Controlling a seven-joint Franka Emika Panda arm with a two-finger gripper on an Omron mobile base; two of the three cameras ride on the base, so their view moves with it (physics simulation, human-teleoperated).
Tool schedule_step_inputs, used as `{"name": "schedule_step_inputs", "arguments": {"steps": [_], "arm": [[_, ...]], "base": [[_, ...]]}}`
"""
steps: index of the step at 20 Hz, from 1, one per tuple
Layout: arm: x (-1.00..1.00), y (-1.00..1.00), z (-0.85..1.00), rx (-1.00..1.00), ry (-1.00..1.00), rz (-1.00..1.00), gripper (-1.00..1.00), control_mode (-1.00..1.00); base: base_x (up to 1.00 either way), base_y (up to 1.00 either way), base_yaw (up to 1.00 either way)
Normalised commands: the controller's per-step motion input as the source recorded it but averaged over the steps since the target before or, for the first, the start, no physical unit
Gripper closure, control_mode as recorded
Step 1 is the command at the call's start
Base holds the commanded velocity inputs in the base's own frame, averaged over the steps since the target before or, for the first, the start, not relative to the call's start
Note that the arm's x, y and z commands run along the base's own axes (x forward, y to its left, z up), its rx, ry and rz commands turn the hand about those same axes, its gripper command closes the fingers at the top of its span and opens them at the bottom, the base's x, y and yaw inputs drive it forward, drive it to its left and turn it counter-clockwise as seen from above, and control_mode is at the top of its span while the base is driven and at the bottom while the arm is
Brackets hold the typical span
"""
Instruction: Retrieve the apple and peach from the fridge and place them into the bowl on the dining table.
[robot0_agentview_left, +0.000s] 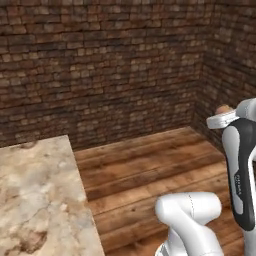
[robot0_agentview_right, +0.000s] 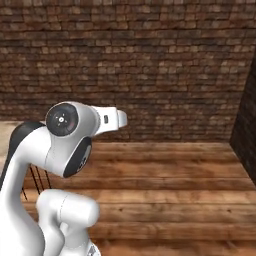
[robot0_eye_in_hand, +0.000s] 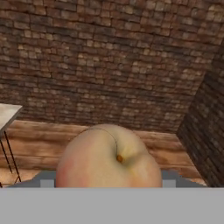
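We see a dark brown brick wall (robot0_agentview_left: 100, 65) filling the back of the room, meeting a second brick wall at a corner on the right. Below it runs the floor of warm brown wooden planks (robot0_agentview_left: 145, 175). At the lower left of the left base view lies the long surface with its mottled beige-and-brown marble-like top (robot0_agentview_left: 40, 200); in the hand view we find a pale corner of it at the left edge (robot0_eye_in_hand: 6, 114), with thin black legs under it, and no bowl shows on the part we see. The white arm with dark joints (robot0_agentview_right: 65, 135) rises in front of both base cameras, its upper links bent over the floor. Smallest is the round orange-pink peach (robot0_eye_in_hand: 109, 157), which sits right in front of the hand camera, its stem dimple turned toward us, with grey finger parts just showing at either side of it. In the left base view we make out a small orange bit of it (robot0_agentview_left: 224, 108) just above the white hand at the right edge. The pincer (robot0_eye_in_hand: 109, 181) stands wide and holds the peach between its fingers, up in the air above the floor and well apart from the surface.
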Motion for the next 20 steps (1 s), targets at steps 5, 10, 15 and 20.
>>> {"name": "schedule_step_inputs", "arguments": {"steps": [5,10,15,20], "arm": [[0.0,0.0,0.0,0.0,0.0,0.0,1.0,1.0],[0.0,0.0,0.0,0.0,0.0,0.0,1.0,1.0],[0.0,0.0,0.0,0.0,0.0,0.0,1.0,1.0],[0.0,0.0,0.0,0.0,0.0,0.0,1.0,1.0]], "base": [[1.0,-0.23,0.39],[1.0,-0.35,0.44],[0.99,-0.35,0.58],[0.85,-0.19,0.75]]}}
